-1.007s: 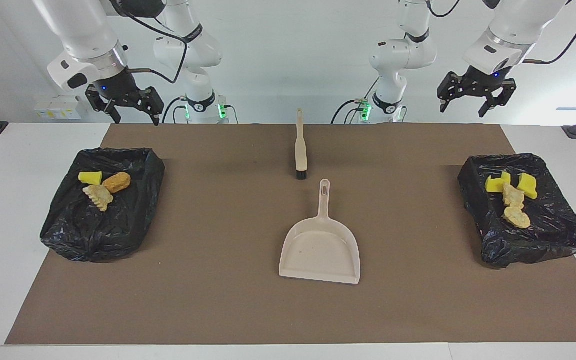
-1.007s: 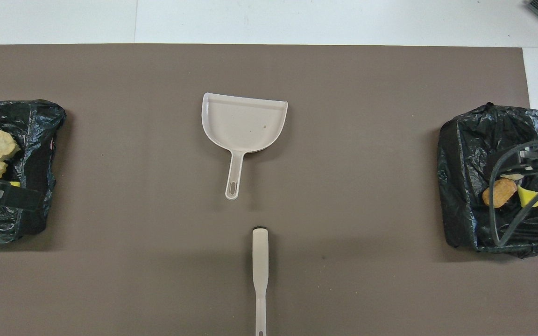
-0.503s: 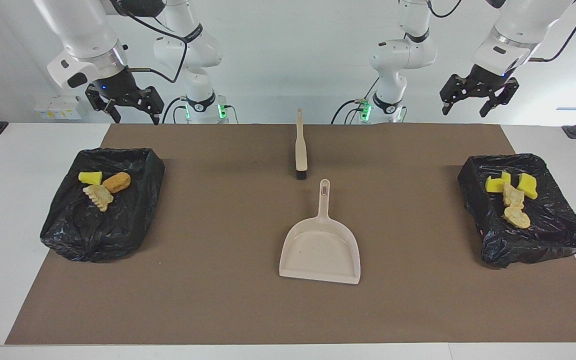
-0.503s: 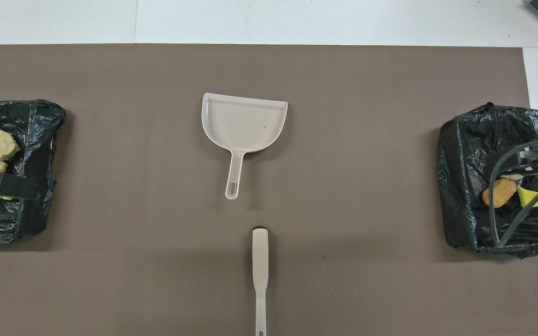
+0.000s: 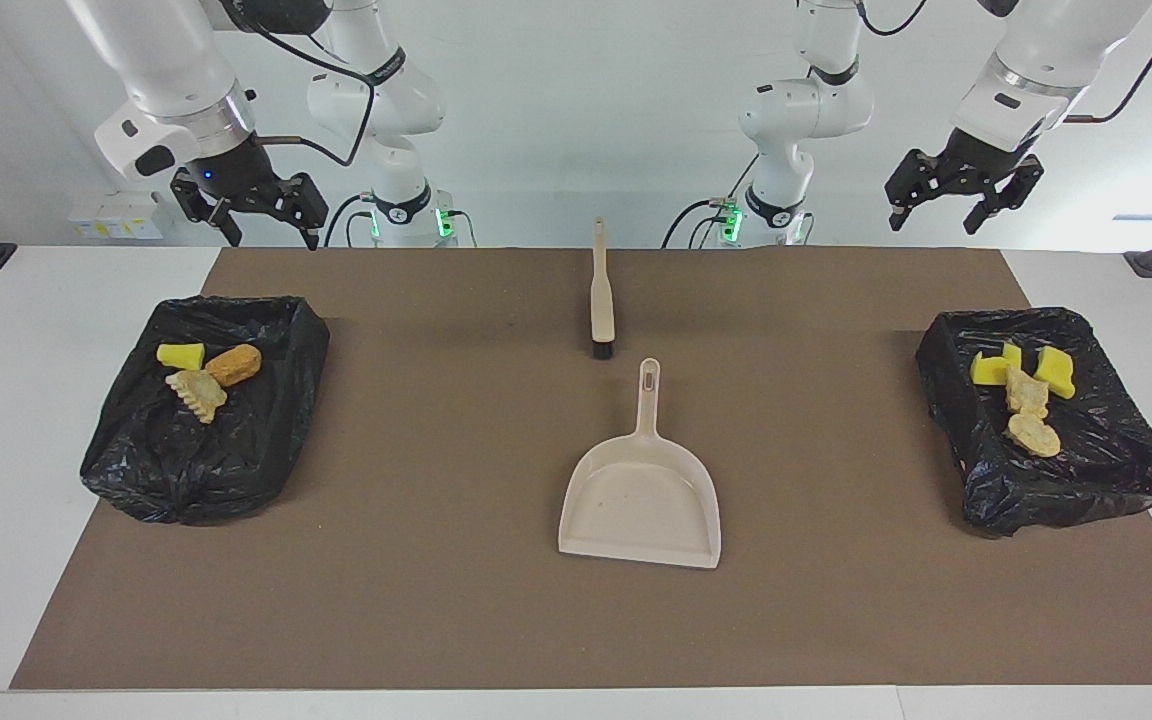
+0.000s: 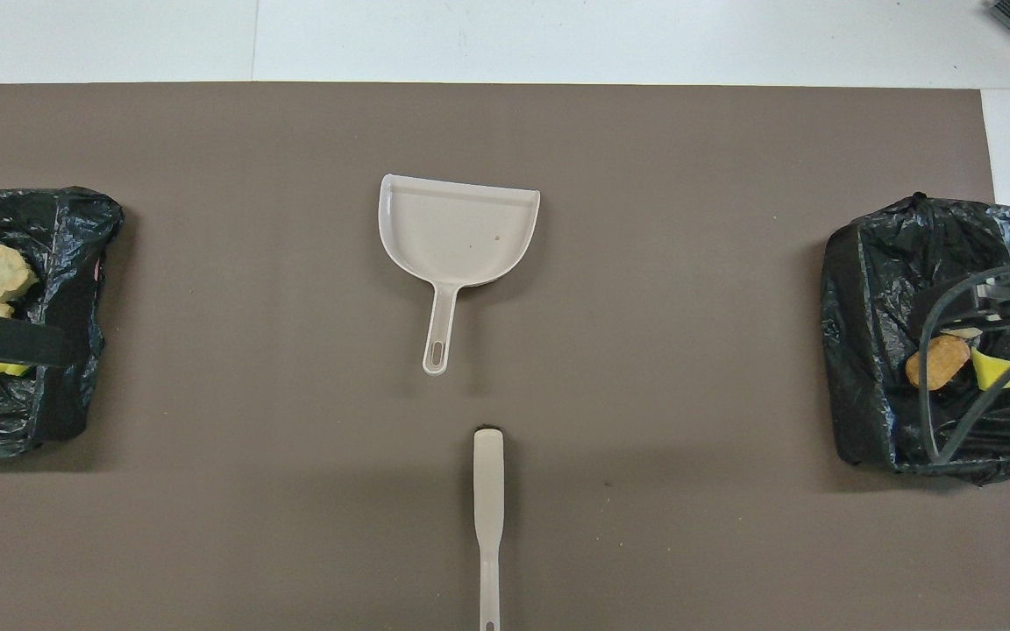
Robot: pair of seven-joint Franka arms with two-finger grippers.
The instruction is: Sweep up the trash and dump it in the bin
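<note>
Facing view alone shows both claws' spread fingertips: left claw point(image 5: 963, 195); right claw point(image 5: 254, 212)

dustpan point(image 5: 640, 500) mid-table, brush point(image 5: 601, 300) nearer robots

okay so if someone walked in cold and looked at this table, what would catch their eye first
Probably the two black-lined bins, one at the right arm's end and one at the left arm's end, each holding yellow sponge chunks and bread-like scraps. Between them lie an empty beige dustpan and, nearer the robots, a brush. Both claws, right and left, hang open, holding nothing.
</note>
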